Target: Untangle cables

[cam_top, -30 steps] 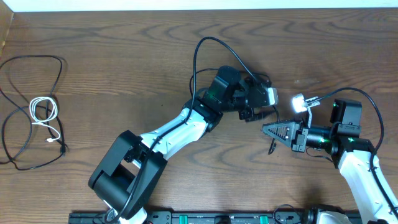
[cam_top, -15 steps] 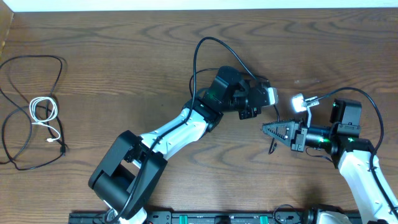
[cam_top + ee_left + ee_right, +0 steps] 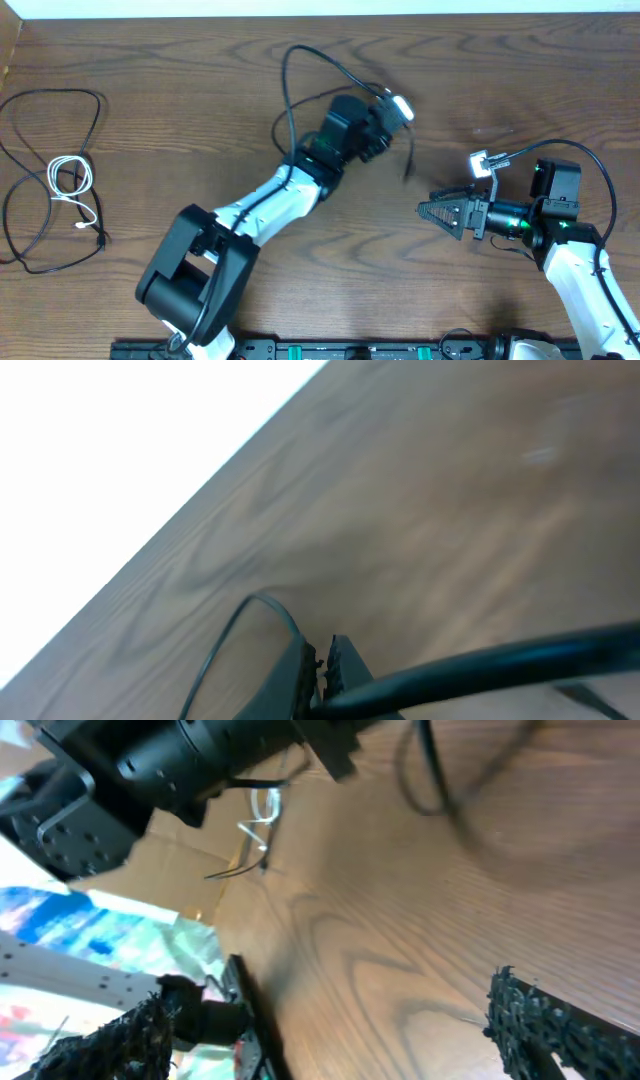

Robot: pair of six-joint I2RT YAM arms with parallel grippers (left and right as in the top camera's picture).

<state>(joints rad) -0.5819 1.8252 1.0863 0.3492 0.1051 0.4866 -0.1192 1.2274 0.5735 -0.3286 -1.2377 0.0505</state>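
Far left on the table, the long black cord (image 3: 45,100) lies in wide loops around the coiled white cord (image 3: 68,178). Both also show small in the right wrist view, the white cord (image 3: 262,818) clearest. My left gripper (image 3: 392,128) is raised over the back middle of the table. It is shut (image 3: 322,655) on a short black cable (image 3: 407,162) that hangs blurred below it and crosses the left wrist view (image 3: 500,660). My right gripper (image 3: 430,210) points left with its fingers wide apart (image 3: 330,1010) and nothing between them.
The left arm (image 3: 260,205) stretches diagonally from its base at the front left. Its own thick wire (image 3: 290,70) arches over it. The table's back edge (image 3: 320,14) runs close behind. A black rail (image 3: 330,350) runs along the front edge.
My left gripper closed on the short black cable that my right gripper held. The right gripper opened. The left arm then swung up and left, carrying the cable away.
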